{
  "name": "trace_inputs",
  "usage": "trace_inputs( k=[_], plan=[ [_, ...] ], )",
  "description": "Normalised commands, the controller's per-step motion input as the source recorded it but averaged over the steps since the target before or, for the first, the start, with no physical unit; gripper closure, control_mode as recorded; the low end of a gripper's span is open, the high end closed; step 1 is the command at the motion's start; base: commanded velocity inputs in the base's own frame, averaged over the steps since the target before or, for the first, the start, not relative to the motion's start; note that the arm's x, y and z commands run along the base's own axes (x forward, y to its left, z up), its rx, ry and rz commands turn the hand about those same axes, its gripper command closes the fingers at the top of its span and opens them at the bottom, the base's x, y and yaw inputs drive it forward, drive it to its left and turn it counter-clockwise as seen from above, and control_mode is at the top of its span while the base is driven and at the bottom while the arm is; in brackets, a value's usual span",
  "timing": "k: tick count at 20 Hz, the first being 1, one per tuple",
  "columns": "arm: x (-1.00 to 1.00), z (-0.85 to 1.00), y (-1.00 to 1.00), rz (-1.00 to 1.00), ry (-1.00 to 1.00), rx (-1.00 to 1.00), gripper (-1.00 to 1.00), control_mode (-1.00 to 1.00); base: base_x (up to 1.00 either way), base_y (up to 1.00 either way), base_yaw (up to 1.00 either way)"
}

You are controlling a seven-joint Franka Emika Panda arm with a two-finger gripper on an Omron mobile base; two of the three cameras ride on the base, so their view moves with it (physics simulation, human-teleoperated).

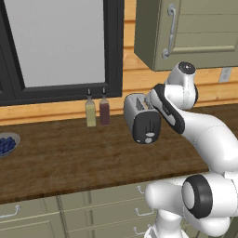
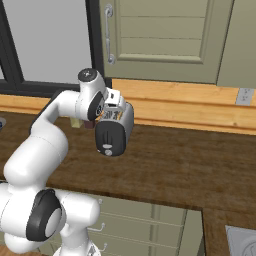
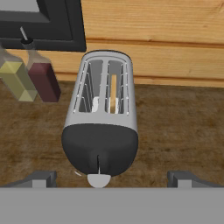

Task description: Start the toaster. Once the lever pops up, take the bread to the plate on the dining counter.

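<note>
My tool point(image 3: 107, 177) is released, its jaws spread wide to either side of the black end of the toaster point(image 3: 101, 118), grasping nothing. The toaster stands on the wooden tabletop point(image 1: 69, 158) near the back wall, just right of two bottles point(image 1: 97, 110), one yellow-green and one dark red. The lever point(image 3: 99, 179) sits at the bottom of the slot in the black end panel. The bread point(image 3: 113, 92) stands on edge in the right-hand slot. A bowl of blue berries point(image 1: 7, 144) lies well to the left.
</note>
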Motion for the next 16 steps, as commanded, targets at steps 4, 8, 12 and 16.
trace_inputs(
  k=[4,8,12,16],
  plan=[
    [0.00,0.00,0.00,0.00,0.00,0.00,-1.00,-1.00,0.00,0.00,0.00],
    [0.00,0.00,0.00,0.00,0.00,0.00,-1.00,-1.00,0.00,0.00,0.00],
    [0.00,0.00,0.00,0.00,0.00,0.00,-1.00,-1.00,0.00,0.00,0.00],
    [0.00,0.00,0.00,0.00,0.00,0.00,-1.00,-1.00,0.00,0.00,0.00]
  ],
)
